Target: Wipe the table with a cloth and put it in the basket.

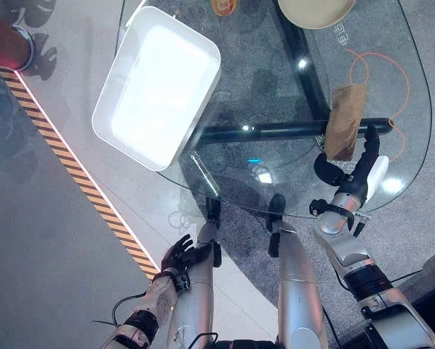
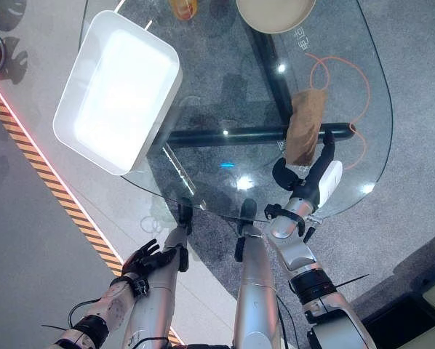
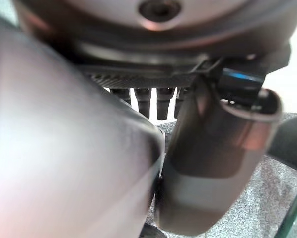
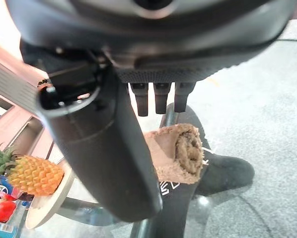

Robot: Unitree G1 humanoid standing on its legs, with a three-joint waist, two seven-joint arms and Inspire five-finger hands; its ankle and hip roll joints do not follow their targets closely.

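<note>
Resting on glass table: brown cloth | right hand fingers straight | left hand spread

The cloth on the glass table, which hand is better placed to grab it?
The right hand: its open fingers are already near the brown cloth on the table. The left hand hangs low beside the robot, short of the table's edge.
</note>
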